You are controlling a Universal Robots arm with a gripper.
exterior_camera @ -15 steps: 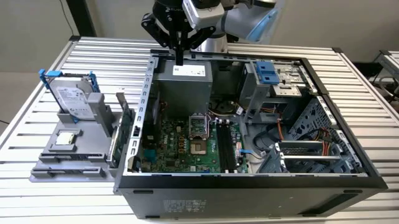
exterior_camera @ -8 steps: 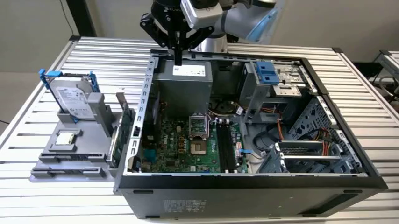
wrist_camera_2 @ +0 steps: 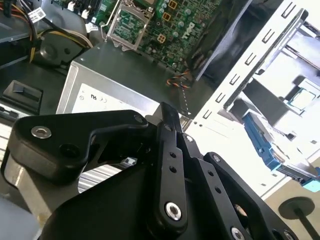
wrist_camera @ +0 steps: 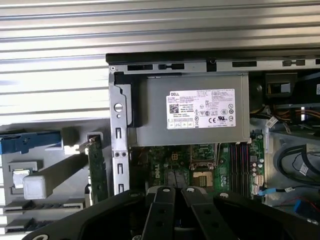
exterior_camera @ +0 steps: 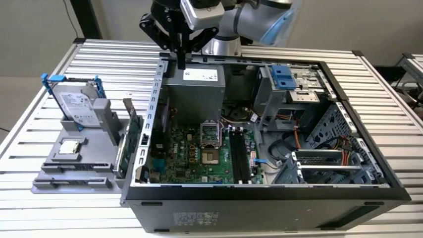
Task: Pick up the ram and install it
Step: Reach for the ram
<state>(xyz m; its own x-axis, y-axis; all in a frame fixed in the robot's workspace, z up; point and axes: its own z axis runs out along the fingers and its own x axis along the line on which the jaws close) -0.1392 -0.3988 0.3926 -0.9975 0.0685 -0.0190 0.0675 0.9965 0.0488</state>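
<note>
A: Since the ram (exterior_camera: 118,157) heads the list, where is it entered?

B: Item: ram, one. It stands on edge in the grey fixture (exterior_camera: 73,171), at the exterior view's left, outside the case (exterior_camera: 264,191) and just beside the larger green card (exterior_camera: 135,136). Note: the slots (exterior_camera: 238,158) on the motherboard (exterior_camera: 191,158) look vacant.

A: And the gripper (exterior_camera: 180,58)?

B: Item: gripper, one. Fingers pressed together, nothing between them. It is high over the case's far corner, above the power supply (wrist_camera: 195,107) and well apart from the ram.

A: Handling note?

B: Judged: part the fingers before descending, take the stick mid-length across its thin faces, keep clear of the neighbouring card, and lift straight.
</note>
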